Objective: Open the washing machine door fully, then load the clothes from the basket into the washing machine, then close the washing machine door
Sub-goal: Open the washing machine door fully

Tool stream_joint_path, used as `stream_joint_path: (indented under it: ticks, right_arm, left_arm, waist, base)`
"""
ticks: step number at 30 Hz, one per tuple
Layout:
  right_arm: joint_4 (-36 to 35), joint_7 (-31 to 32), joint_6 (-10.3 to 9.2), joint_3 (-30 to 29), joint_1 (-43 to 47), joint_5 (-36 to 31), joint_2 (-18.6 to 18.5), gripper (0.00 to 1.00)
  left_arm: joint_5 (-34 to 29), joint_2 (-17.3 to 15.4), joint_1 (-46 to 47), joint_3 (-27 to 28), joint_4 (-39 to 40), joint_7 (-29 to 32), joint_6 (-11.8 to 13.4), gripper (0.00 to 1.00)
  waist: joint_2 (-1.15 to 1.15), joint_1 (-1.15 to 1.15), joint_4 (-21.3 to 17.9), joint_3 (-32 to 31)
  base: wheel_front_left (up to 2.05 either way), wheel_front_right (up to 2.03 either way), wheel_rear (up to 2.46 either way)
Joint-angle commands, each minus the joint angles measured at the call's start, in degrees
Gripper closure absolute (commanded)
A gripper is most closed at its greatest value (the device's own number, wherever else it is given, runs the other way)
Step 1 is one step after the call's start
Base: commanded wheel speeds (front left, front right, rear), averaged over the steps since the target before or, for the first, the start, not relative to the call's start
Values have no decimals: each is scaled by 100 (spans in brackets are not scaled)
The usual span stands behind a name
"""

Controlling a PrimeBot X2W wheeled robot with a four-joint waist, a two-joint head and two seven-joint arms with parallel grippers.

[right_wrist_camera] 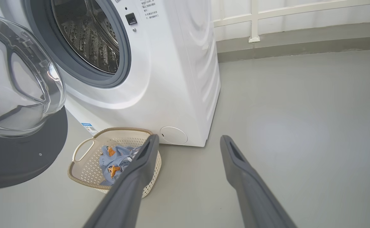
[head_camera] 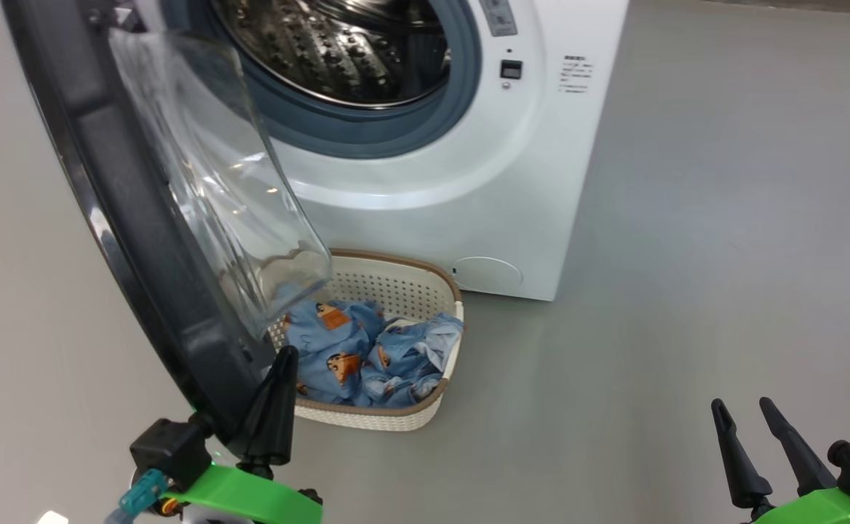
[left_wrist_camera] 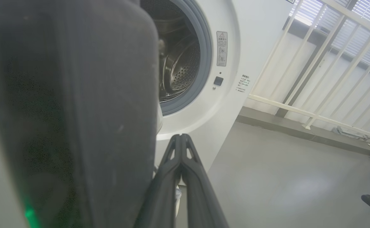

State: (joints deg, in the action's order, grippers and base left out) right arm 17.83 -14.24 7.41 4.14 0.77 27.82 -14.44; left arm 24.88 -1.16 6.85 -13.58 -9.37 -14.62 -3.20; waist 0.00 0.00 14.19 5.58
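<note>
The white washing machine (head_camera: pixel 483 182) stands with its steel drum exposed. Its black washing machine door (head_camera: pixel 141 240) hangs open, swung out toward me on the left, the clear glass bowl bulging over the basket. The cream basket (head_camera: pixel 410 287) sits on the floor before the machine with light-blue clothes (head_camera: pixel 356 349) piled in it. My left gripper (head_camera: pixel 284 354) is shut and empty, its tips right at the door's lower edge; the door (left_wrist_camera: pixel 71 114) looms dark beside the fingers (left_wrist_camera: pixel 181 148). My right gripper (head_camera: pixel 741 407) stands open and empty at the lower right, over bare floor. The basket (right_wrist_camera: pixel 83 148) and clothes (right_wrist_camera: pixel 115 158) lie left of its fingers (right_wrist_camera: pixel 147 148).
Grey floor (head_camera: pixel 687 291) spreads out to the right of the machine. A white railing (left_wrist_camera: pixel 315 79) and a low ledge run behind the machine on its right side.
</note>
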Motion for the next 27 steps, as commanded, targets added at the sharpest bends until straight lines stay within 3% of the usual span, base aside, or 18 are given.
stream_joint_path:
  ticks: [1, 13, 27]
  right_arm:
    - [-137, -75, 8, 124, 31, -30, -107, 0]
    - [-139, -75, 8, 106, 53, -30, -85, 0]
    - [-137, -76, 8, 136, 75, -46, -67, 0]
  left_arm:
    - [-51, -172, 56, 337, 157, -38, 126, 100]
    - [-274, -172, -88, 714, 215, -38, 293, 100]
    - [-572, -172, -180, 1484, 201, -38, 380, 100]
  waist:
    - [0, 0, 139, -15]
    - [0, 0, 551, -51]
    - [0, 0, 706, -86]
  base:
    - [0, 0, 0]
    - [0, 0, 0]
    - [0, 0, 0]
